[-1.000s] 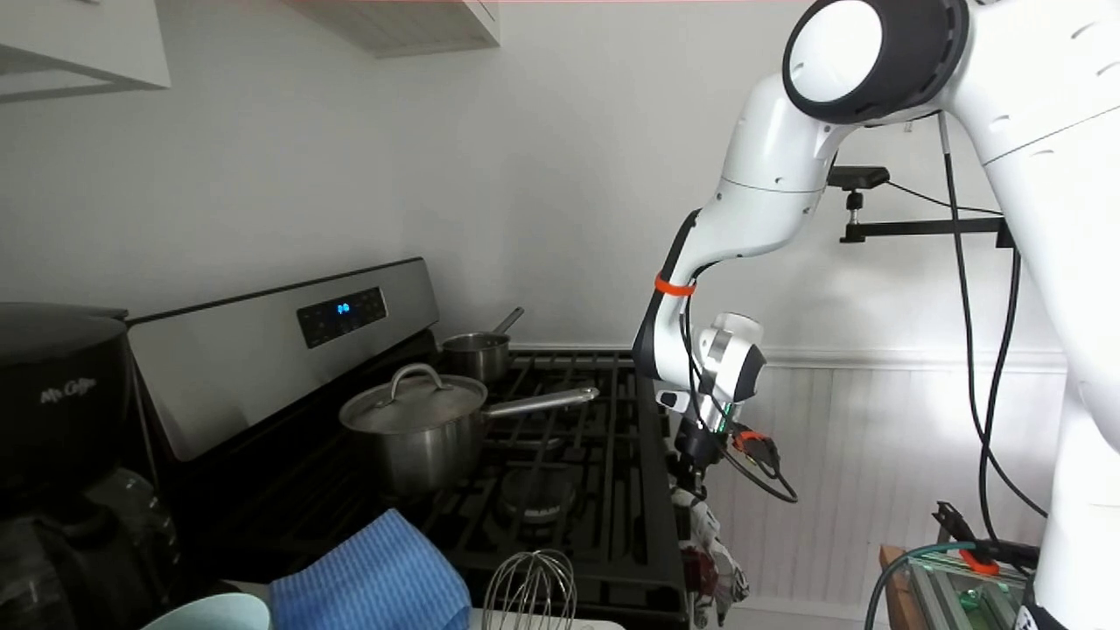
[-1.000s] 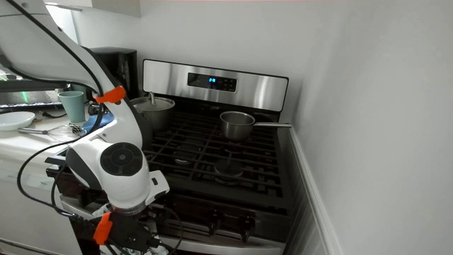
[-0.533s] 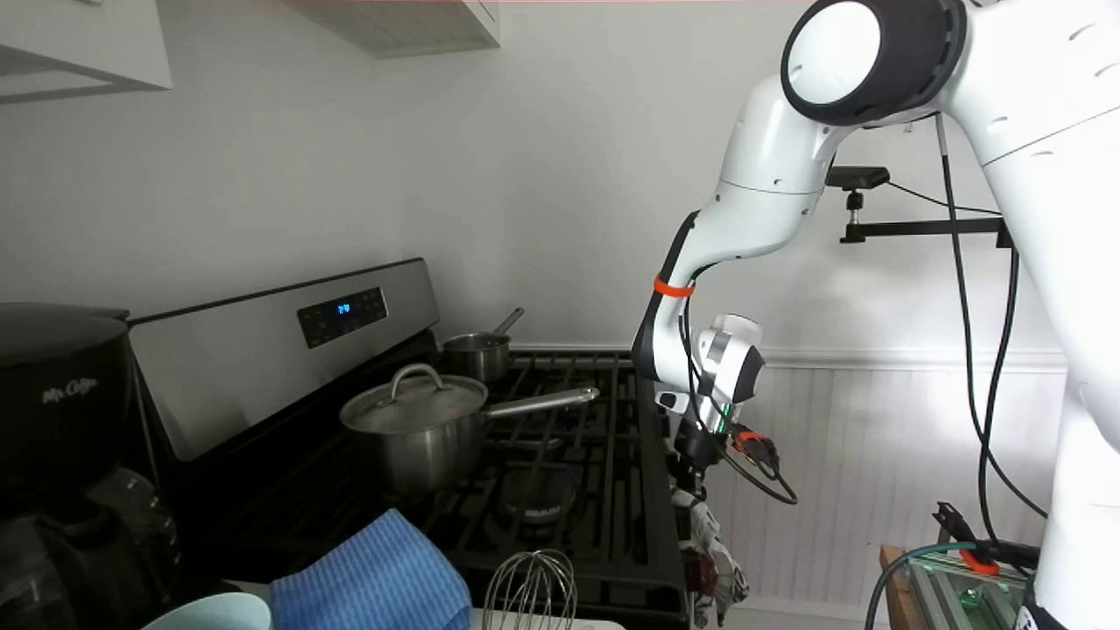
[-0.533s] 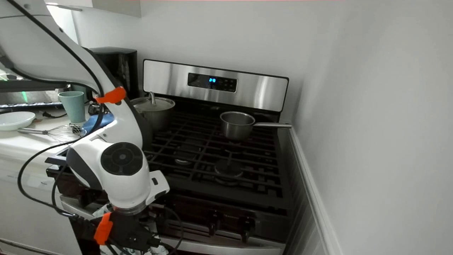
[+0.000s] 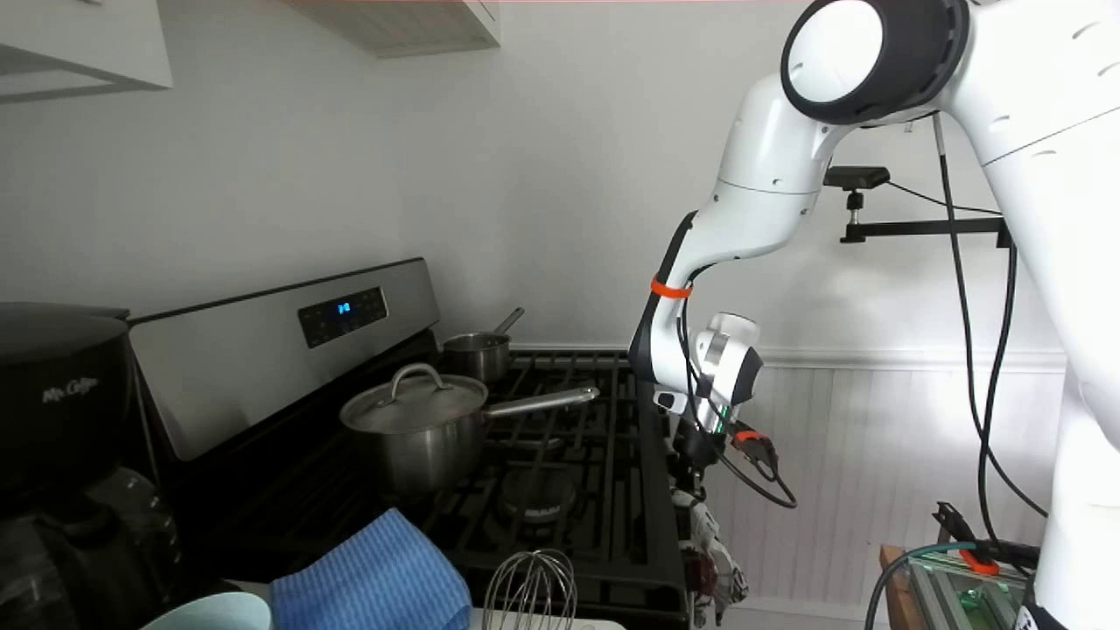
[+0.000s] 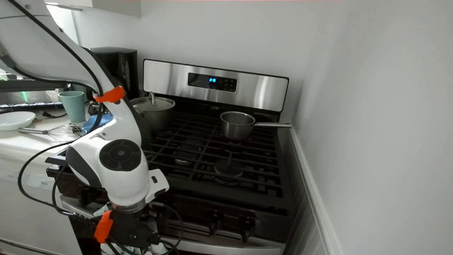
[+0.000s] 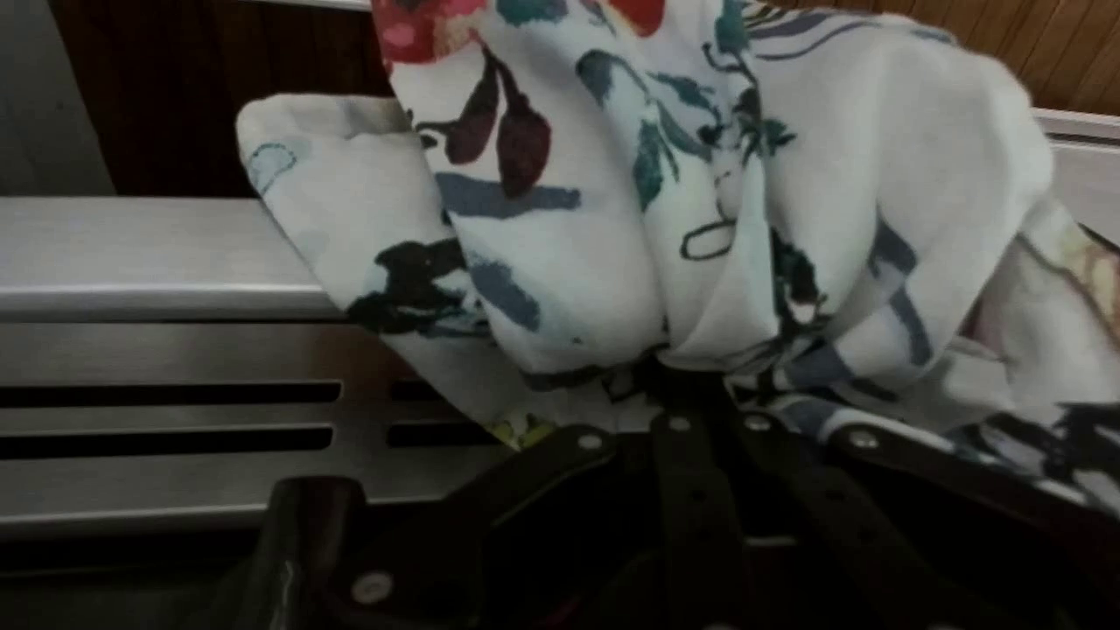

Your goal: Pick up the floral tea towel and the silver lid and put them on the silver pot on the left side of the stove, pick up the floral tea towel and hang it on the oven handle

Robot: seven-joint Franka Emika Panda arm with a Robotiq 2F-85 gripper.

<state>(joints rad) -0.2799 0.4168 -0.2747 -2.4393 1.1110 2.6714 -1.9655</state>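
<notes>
The floral tea towel (image 7: pixel 604 192) is white with red, green and dark patterns. It hangs bunched at the oven handle (image 7: pixel 157 254), covering part of the bar in the wrist view. My gripper (image 7: pixel 691 385) has its fingers close together on a gathered fold of the towel; the fingertips are hidden in the cloth. In an exterior view the gripper (image 5: pixel 697 484) points down at the stove's front edge, with the towel (image 5: pixel 710 556) hanging below it. The silver lid (image 5: pixel 420 404) sits on the silver pot (image 5: pixel 429 459); the lid (image 6: pixel 154 103) also shows in an exterior view.
A smaller open saucepan (image 6: pixel 236 125) stands on the back of the stove. Control knobs (image 6: pixel 214 222) stick out above the oven handle (image 6: pixel 226 247). A blue cloth (image 5: pixel 376 577), a whisk (image 5: pixel 531 591) and a coffee maker (image 5: pixel 61 455) stand beside the stove.
The wrist and gripper have stayed almost still in the last half second. The towel stays in the gripper at the oven front; the lid and pots have not moved.
</notes>
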